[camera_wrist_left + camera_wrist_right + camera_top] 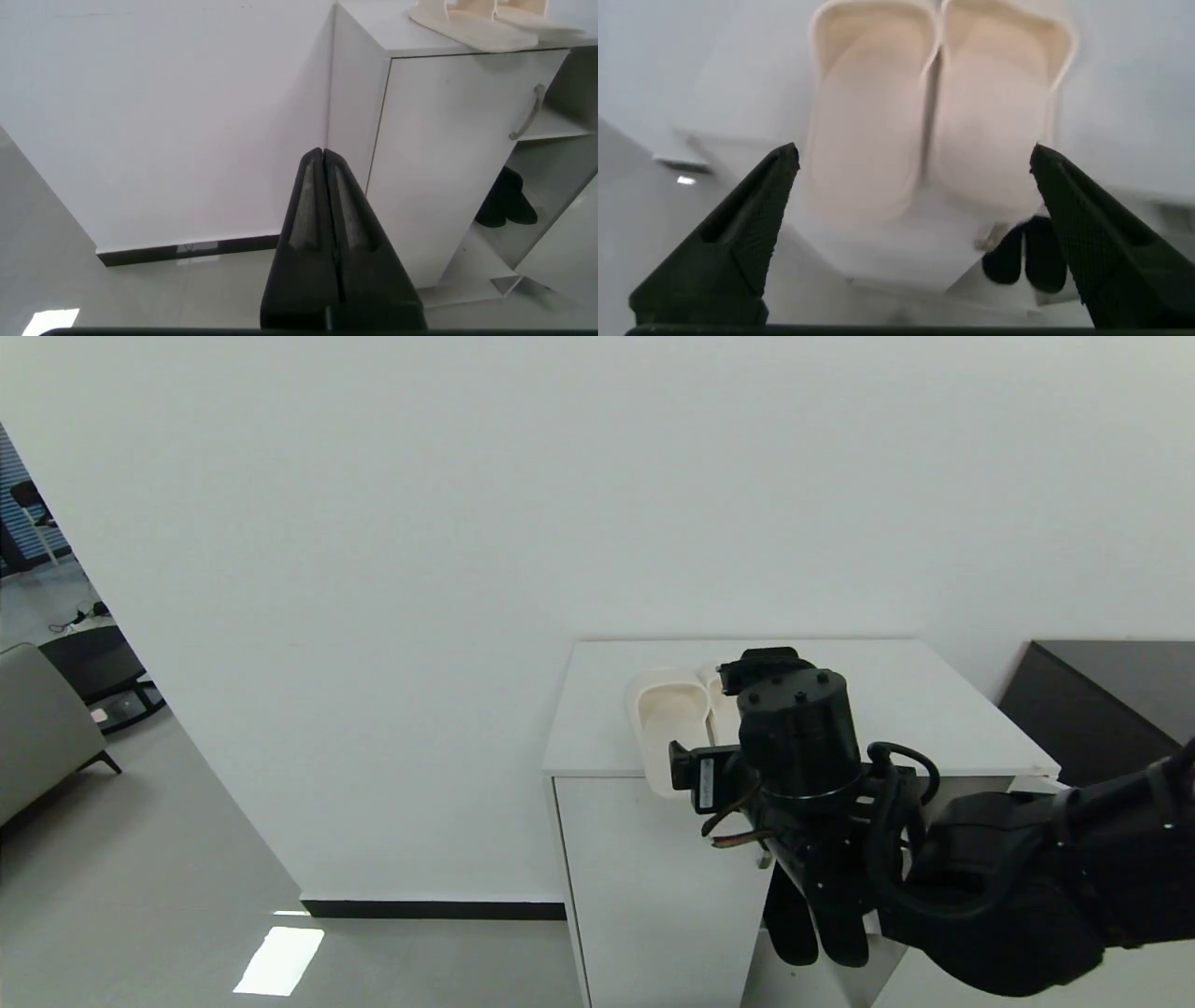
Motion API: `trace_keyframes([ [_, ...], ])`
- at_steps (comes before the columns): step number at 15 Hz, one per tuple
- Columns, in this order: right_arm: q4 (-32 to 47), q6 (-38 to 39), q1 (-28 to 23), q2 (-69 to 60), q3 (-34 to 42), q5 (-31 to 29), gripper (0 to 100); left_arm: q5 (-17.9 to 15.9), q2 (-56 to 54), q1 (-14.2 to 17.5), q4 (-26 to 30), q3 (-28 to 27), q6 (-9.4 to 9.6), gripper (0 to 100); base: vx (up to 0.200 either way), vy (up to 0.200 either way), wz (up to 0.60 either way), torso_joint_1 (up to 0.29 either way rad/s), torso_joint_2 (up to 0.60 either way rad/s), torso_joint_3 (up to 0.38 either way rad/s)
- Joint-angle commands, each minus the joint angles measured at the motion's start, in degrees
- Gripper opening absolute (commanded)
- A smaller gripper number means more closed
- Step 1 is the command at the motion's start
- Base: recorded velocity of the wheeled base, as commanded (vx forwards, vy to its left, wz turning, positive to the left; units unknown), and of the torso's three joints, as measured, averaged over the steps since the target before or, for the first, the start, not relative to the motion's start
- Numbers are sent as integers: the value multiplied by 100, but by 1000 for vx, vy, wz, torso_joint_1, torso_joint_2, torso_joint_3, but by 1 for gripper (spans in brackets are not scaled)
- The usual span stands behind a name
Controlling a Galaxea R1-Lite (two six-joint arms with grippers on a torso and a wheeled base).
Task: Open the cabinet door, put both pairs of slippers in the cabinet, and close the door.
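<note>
The right gripper [913,159] hangs over the cream slippers [681,709] on the cabinet [653,877] top, fingers spread wide. The left gripper [323,159] is empty, fingers pressed together. Black slippers [507,201] sit inside.

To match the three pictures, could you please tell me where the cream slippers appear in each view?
Head view: cream slippers centre-right, partly behind the right arm.
Left wrist view: picture's top right corner.
Right wrist view: picture's upper centre.
Shared landmark: the white cabinet top they lie on.

A grey sofa [37,737] and a dark table [93,663] are seen at the left; a black desk [1111,700] is set at the right.
</note>
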Motion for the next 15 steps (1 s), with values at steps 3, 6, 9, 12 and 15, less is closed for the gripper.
trace_keyframes([
  [3,-532,-370,-376,462,-34,28,100,3,2,1,-1,0,-10,0,0,0,0,0,0,0],
  [6,-602,-414,-482,760,-271,72,100,11,11,1,-1,0,-36,0,133,0,0,0,0,0],
  [9,-585,-432,-499,1015,-544,151,100,11,11,1,-1,0,-36,0,200,0,0,1,-3,1],
  [12,-488,-432,-613,1288,-965,151,100,11,11,1,-1,0,-36,0,0,0,0,0,0,0],
  [15,-295,-432,-701,1455,-1273,195,100,11,11,1,8,0,-36,0,0,0,0,0,0,0],
])
